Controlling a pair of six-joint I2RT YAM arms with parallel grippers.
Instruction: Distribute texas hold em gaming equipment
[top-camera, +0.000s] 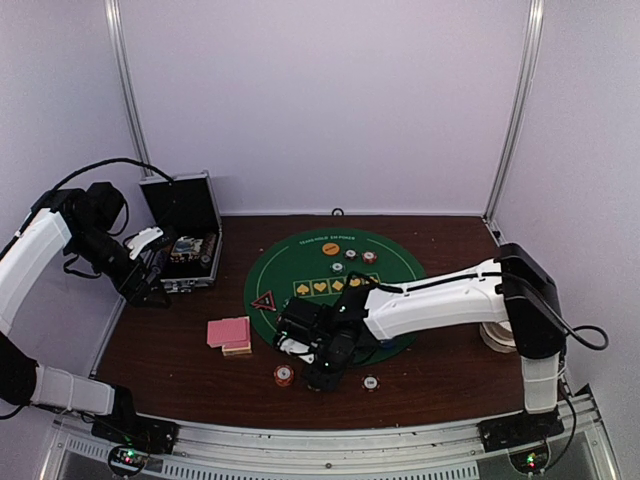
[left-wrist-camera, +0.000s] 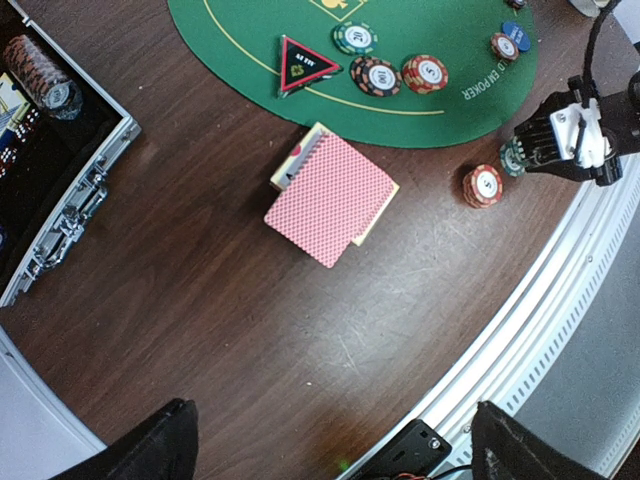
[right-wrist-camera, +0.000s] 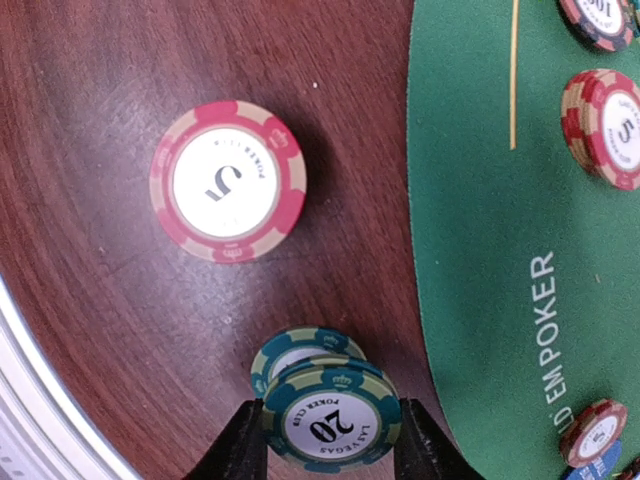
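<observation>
Right jaws are being clamped on a small stack of green chips (right-wrist-camera: 330, 418) marked 20, one finger against each side of the rim; a lower chip is sticking out offset behind the top one. The stack is being gripped over bare tabletop (right-wrist-camera: 110, 330), just off the edge of the green mat (right-wrist-camera: 480, 250); lifted or resting can't be told. A red 5 stack (right-wrist-camera: 228, 180) is sitting close by on the wood, clear of the jaws.

Left jaws are being held wide apart with nothing between them, beside the open black case (top-camera: 185, 235) at the left of the tabletop.

Pink-backed cards (left-wrist-camera: 330, 195) are lying in a skewed pile on the wood between case and mat. The black-red triangle (left-wrist-camera: 307, 63) is sitting on the mat near that edge, with a single green chip (left-wrist-camera: 355, 38), a black-and-white chip (left-wrist-camera: 375, 75) and a second red stack (left-wrist-camera: 425, 72) just beside it. Further over, a red chip (left-wrist-camera: 503, 46) is sitting right against the blue disc (left-wrist-camera: 520, 33); the orange disc (top-camera: 331, 250) is lying toward the mat's far side. One more chip (top-camera: 371, 382) is lying alone on the wood near the front edge
</observation>
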